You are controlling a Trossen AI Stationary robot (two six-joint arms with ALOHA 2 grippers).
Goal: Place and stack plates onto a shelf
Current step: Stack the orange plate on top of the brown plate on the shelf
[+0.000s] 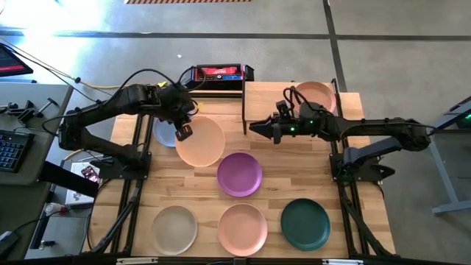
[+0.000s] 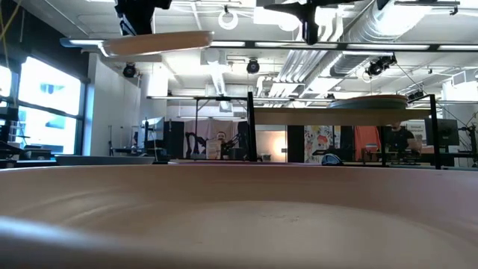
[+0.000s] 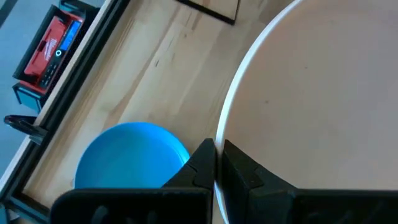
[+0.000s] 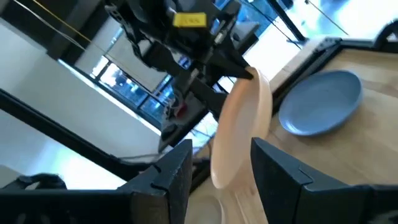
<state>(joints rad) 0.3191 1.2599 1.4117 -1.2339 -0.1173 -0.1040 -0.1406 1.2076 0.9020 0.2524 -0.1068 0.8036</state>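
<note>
We see the left claw pinching the rim of the peach plate, held above the table beside the blue plate. Right claw spread, empty, just in front of the shelf, where plates sit.

A round matte peach plate hangs lifted above the surface, pinched at its rim, beside the flat blue plate. Purple, beige, pink and dark teal plates lie flat in front. An orange plate sits on the light-wood shelf.
</note>
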